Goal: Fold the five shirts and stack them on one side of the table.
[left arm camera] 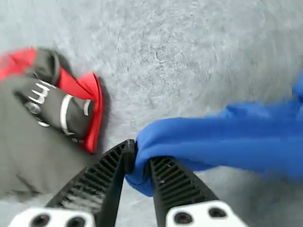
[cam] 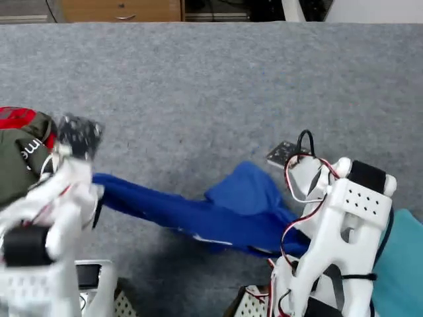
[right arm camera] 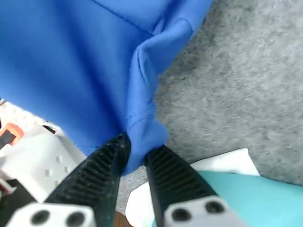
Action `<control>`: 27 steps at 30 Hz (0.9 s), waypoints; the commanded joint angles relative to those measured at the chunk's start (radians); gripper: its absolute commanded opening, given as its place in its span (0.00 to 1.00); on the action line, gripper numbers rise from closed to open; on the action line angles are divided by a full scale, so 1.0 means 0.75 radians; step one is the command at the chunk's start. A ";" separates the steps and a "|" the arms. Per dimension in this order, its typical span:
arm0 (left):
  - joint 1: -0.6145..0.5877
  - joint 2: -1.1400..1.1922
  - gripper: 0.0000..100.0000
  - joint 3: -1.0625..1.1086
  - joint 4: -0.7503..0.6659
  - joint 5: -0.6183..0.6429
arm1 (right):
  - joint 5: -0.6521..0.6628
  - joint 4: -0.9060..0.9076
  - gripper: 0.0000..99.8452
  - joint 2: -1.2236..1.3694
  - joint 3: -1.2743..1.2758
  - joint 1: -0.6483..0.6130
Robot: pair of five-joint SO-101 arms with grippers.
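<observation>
Blue shirt (cam: pixel 218 214) stretched across lower middle of high view, between my two arms. Left gripper (left arm camera: pixel 139 158) clamped on its left end, right gripper (right arm camera: pixel 137 149) pinching its right edge. I see dark-and-red garment (cam: pixel 16 155) bunched at left edge, teal cloth (cam: pixel 404 261) at lower right, both on grey table (cam: pixel 211 79).

Lower right of the high view, the right arm (cam: pixel 344 218) covers one end of the blue shirt (cam: pixel 218 218), and the teal shirt (cam: pixel 404 264) beside it runs off the right edge. Over at far left, the olive shirt (cam: pixel 16 165) and red shirt (cam: pixel 16 117) are sliced by the frame edge, while the left arm (cam: pixel 59 198), smeared with blur, hides the blue shirt's other end. In the left wrist view, the blue shirt's far stretch blurs and leaves the frame.
</observation>
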 commanded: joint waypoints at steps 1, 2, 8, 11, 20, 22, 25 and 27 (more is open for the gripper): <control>0.057 0.130 0.02 0.102 -0.233 0.203 | 0.014 -0.016 0.04 -0.034 0.001 -0.046; 0.092 0.171 0.02 0.125 -0.280 0.231 | 0.014 -0.016 0.07 -0.034 0.001 -0.058; 0.262 0.384 0.02 0.080 -0.385 0.282 | 0.170 -0.010 0.26 -0.038 -0.007 -0.099; 0.266 0.449 0.02 0.039 -0.307 0.278 | 0.188 -0.004 0.26 -0.040 -0.099 -0.079; 0.276 0.457 0.02 0.080 -0.158 0.133 | 0.311 0.068 0.26 -0.015 -0.553 -0.089; 0.278 0.447 0.02 0.102 -0.149 0.135 | 0.303 0.037 0.26 0.044 -0.613 -0.183; 0.278 0.396 0.02 0.151 -0.151 0.137 | 0.184 -0.055 0.26 0.232 -0.656 -0.330; 0.278 0.347 0.02 0.190 -0.151 0.143 | 0.082 -0.143 0.26 0.402 -0.690 -0.414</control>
